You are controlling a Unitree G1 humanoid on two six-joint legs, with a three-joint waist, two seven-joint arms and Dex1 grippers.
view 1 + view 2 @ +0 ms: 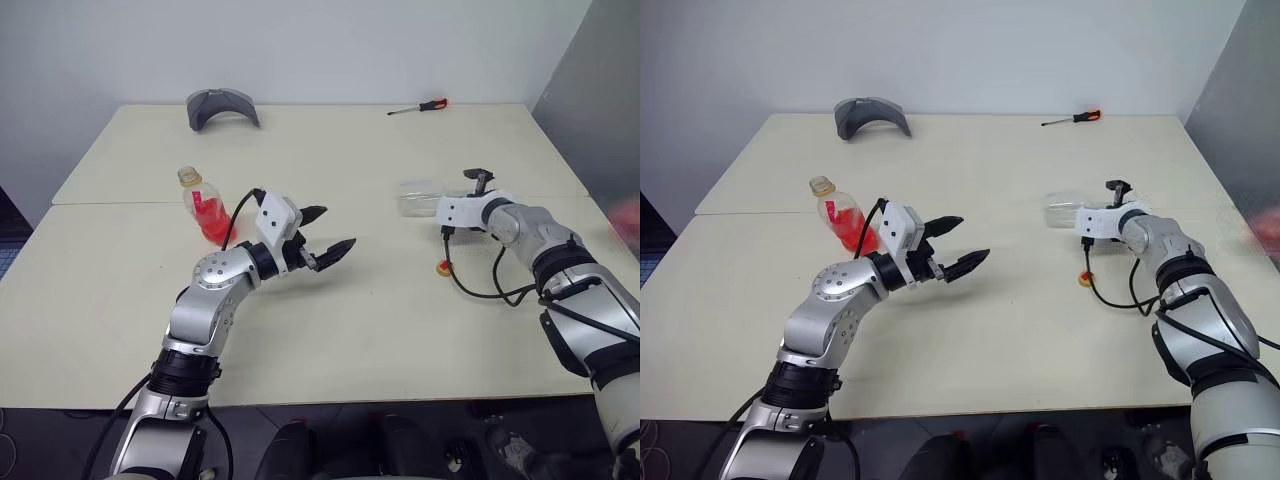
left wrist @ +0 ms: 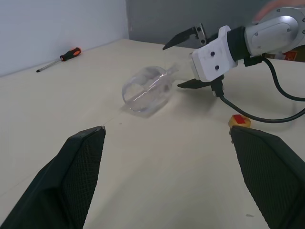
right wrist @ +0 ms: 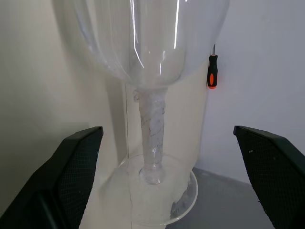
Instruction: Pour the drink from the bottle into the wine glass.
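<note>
Wine glass [image 2: 145, 89]: clear colourless stemmed glass, rounded bowl, thin stem, round foot. It lies on its side on the pale cream surface [image 1: 350, 330], bowl pointing away from the right hand [image 1: 468, 198], stem running in between that hand's two black fingers. The fingers stand apart on either side of the stem and clamp nothing; the right wrist view shows the stem [image 3: 152, 133] midway between them with a gap on each side. Judged: the glass must stand upright before it can receive a pour, so the hand is placed at the stem for a grasp or has just let it go (which one cannot be told).

Bottle [image 1: 205, 208]: small clear plastic bottle, bulbous body, narrow neck, open mouth, upright, well to the left of the wine glass. It holds translucent bright red drink [image 1: 213, 222] in its lower part. It stands just behind the left hand [image 1: 325, 237], apart from it.

Left hand: fingers spread wide, empty, held above the surface between bottle and wine glass, pointing towards the glass.

Cap [image 1: 443, 267]: small yellow-and-red screw cap, on the surface just on the near side of the wine glass, below the right hand. Being off, it leaves the bottle ready to pour.

Screwdriver [image 1: 420, 107]: red-and-black handle, far behind the wine glass.

Grey curved object [image 1: 221, 107]: far behind the wine glass and to its left.
</note>
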